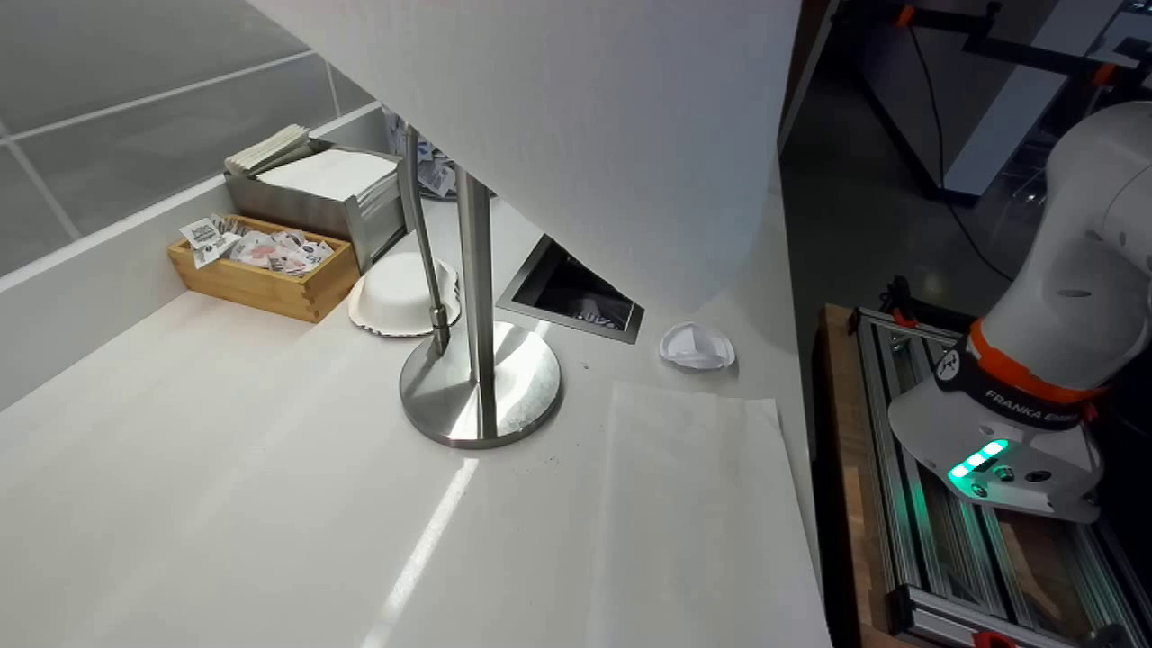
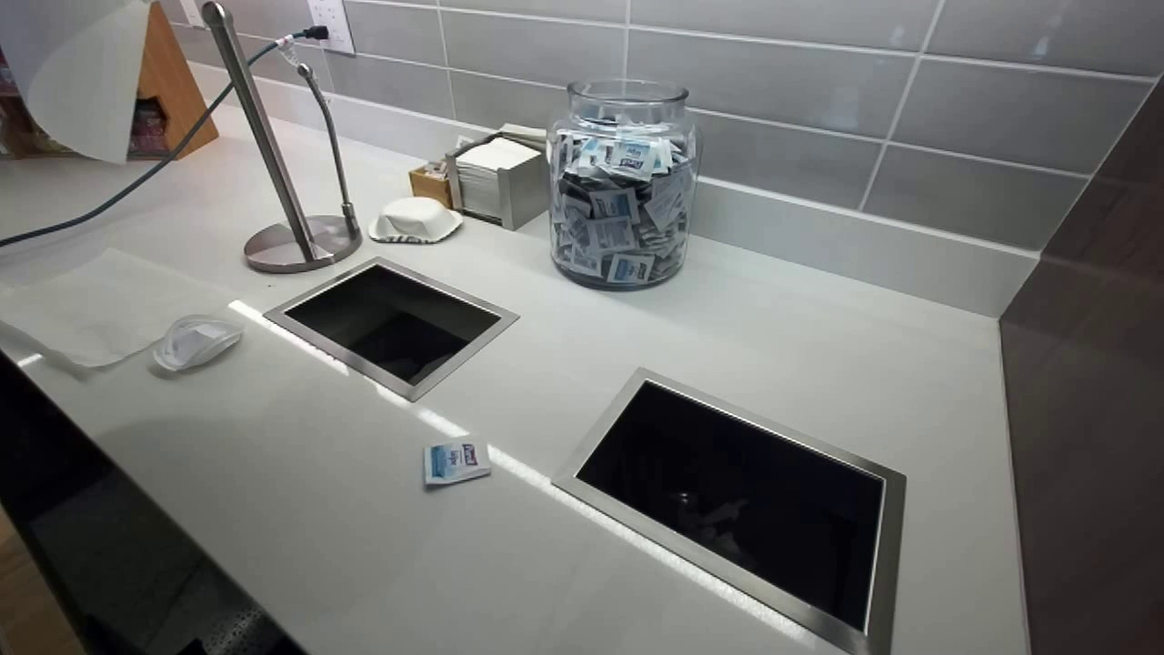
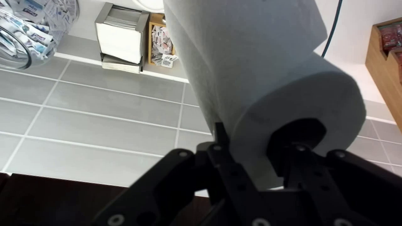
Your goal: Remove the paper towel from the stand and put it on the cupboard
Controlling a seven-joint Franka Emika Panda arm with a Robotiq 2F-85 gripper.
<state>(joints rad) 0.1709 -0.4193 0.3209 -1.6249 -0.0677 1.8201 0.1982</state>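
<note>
The paper towel, a thick white roll, hangs tilted in the air, off the stand. It fills the top of an exterior view (image 1: 612, 135) and shows at the upper left of an exterior view (image 2: 86, 73). In the wrist view the roll (image 3: 251, 47) shows its end with the dark hollow core. My gripper (image 3: 251, 141) is shut on the roll's wall, one finger outside and one in the core. The silver stand (image 1: 477, 270) is upright on the white cupboard (image 1: 270, 486); its bare rod and knob show in an exterior view (image 2: 273, 164). The gripper is outside both exterior views.
A paper sheet (image 1: 693, 504) and a small white disc-shaped object (image 1: 697, 346) lie near the front edge. Cut-outs (image 2: 509, 318), a white bowl (image 2: 414, 221), a napkin holder (image 2: 500, 177), a glass jar (image 2: 623, 191) and a cable (image 2: 136, 196) are around the stand.
</note>
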